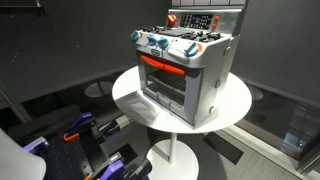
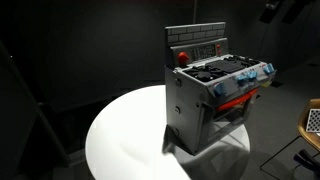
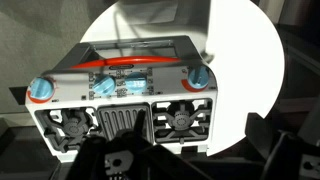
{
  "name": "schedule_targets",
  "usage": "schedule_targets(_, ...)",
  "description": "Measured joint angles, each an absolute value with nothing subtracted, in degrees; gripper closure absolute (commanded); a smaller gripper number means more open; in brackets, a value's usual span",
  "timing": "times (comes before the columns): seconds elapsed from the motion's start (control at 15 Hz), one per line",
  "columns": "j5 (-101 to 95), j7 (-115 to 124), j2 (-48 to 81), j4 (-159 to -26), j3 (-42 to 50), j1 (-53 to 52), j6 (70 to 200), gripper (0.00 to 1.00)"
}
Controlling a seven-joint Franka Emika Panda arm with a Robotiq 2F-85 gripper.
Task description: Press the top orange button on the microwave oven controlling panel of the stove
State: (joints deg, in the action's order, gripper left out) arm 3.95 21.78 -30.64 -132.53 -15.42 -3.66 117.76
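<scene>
Wrist view looked down on the stove (image 3: 130,85) on the white table (image 3: 250,60), the hand (image 3: 185,160) a dark blur, grip unreadable, still well away from the rear microwave oven controlling panel (image 1: 205,20); likely the approach step, next needing alignment with the top orange button, too small to make out.

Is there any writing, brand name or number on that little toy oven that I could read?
No text can be read in any view.
On the back panel of the stove: tiny marks in its dark section, too small and blurred to read.
On the knobs: nothing legible.
</scene>
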Motion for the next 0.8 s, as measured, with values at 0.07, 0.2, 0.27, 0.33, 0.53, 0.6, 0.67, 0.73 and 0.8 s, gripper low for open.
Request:
schedule_targets(0.07,4.0,21.8,-30.6,-132.5,-15.4,-3.7,117.8,0.00)
schedule_targets(0.2,4.0,21.8,-30.6,-132.5,-15.4,-3.7,117.8,0.00)
schedule_targets(0.27,4.0,21.8,-30.6,-132.5,-15.4,-3.7,117.8,0.00)
schedule_targets(0.33,4.0,21.8,-30.6,-132.5,-15.4,-3.7,117.8,0.00)
schedule_targets(0.53,3.9,21.8,-30.5,-132.5,-15.4,-3.7,117.8,0.00)
schedule_targets(0.6,3.8,21.8,-30.5,-132.5,-15.4,-3.7,118.0,0.00)
schedule_targets(0.67,3.6,21.8,-30.4,-132.4,-15.4,-3.6,118.3,0.00)
schedule_targets(0.73,3.4,21.8,-30.2,-132.2,-15.3,-3.6,118.6,0.00)
schedule_targets(0.8,3.0,21.8,-30.0,-131.9,-15.3,-3.5,119.1,0.00)
